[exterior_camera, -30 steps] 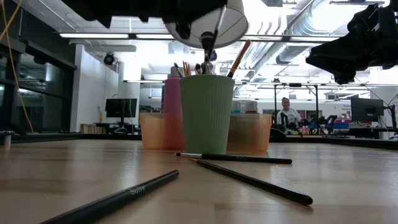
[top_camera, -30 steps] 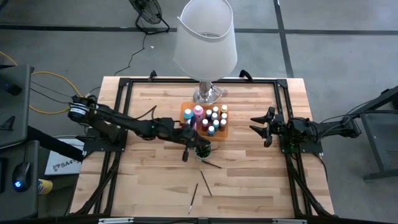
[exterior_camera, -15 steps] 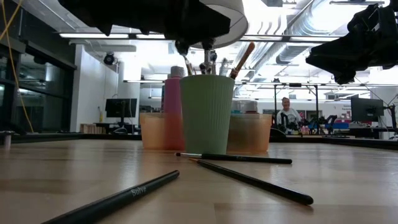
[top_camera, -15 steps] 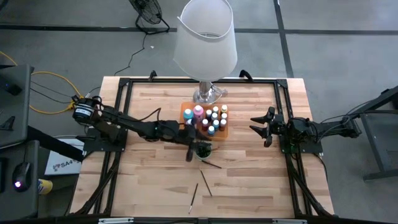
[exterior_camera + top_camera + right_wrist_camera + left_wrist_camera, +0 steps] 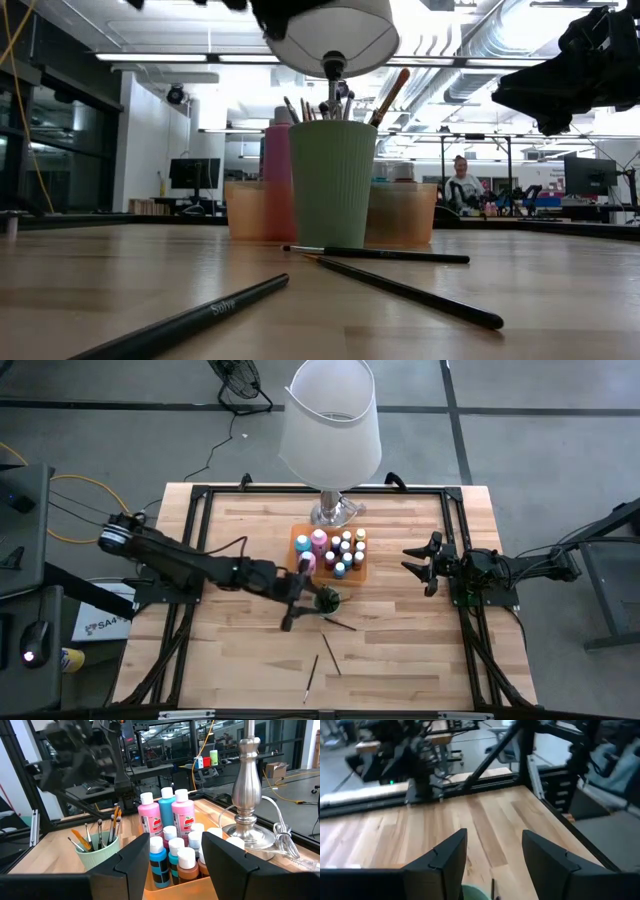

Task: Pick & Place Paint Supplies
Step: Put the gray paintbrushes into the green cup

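Wooden table framed by black rails, grey floor around it; in the low view I see an open workshop behind, with a person seated far back.

Left arm reaches in from the left edge across the table. Left gripper hangs just left of the green cup, above the table. From its wrist view I read the jaws as parted with nothing between them, only bare table and the cup's rim just below.

Green cup stands upright near the table's middle, in front of the orange tray. It holds several brushes, handles down, bristles up, fanned out; one orange-handled brush leans right.

The tray carries the paint bottles: small ones with white caps packed together, and taller pink and teal bottles at the tray's left end in the high view. All upright.

Behind the tray stands the lamp, white shade, silver base.

Three loose brushes lie flat on the table nearer the front edge: one just beside the cup, two more toward the front, apart from each other.

Right gripper waits at the right side, well apart from the tray, pointing toward it. Its jaws stand apart, gripping nothing.
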Robot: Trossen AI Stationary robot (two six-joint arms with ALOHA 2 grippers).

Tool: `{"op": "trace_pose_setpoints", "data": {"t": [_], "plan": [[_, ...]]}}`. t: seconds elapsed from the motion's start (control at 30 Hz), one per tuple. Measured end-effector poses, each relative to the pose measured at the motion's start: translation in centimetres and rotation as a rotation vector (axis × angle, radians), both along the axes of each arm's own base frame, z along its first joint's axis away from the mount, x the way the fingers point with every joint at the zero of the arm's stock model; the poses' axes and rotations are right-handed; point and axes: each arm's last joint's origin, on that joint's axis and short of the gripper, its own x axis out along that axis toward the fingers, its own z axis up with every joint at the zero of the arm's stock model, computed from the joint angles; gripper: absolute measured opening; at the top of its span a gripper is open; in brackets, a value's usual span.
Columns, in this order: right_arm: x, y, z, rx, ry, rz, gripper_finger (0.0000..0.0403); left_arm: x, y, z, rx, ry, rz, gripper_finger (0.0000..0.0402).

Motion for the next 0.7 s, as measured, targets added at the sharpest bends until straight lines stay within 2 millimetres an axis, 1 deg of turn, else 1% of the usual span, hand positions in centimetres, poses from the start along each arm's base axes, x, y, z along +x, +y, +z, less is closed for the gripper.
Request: {"op": "trace_pose_setpoints", "data": {"t": [0.07, 0.17, 0.27, 0.37, 0.47, 0.57, 0.7], "plan": [[0.0, 0.0, 0.0, 0.0, 0.0, 0.0, 0.0174, -0.7, -0.4, 1.1, 0.036, 0.01, -0.048, 0.0187], [0.0, 0.0, 0.0, 0.0, 0.0, 0.0, 0.0174, -1.5, -1.4, 2.4, 0.113, 0.067, -0.168, 0.0187], [0.0, 0.0, 0.0, 0.0, -0.001, 0.0, 0.0174, -2.4, -2.8, 3.0, 0.233, 0.152, -0.314, 0.0187], [0.0, 0.0, 0.0, 0.0, 0.0, 0.0, 0.0174, -3.2, -4.3, 3.8, 0.338, 0.174, -0.456, 0.0187], [0.0, 0.0, 0.0, 0.0, -0.002, 0.0, 0.0174, -3.5, -6.0, 3.5, 0.426, 0.168, -0.583, 0.0187], [0.0, 0.0, 0.0, 0.0, -0.001, 0.0, 0.0174, -3.5, -7.9, 2.5, 0.503, 0.152, -0.685, 0.0187], [0.0, 0.0, 0.0, 0.0, -0.001, 0.0, 0.0174, -3.4, -9.8, 0.8, 0.552, 0.169, -0.763, 0.0187]]}}
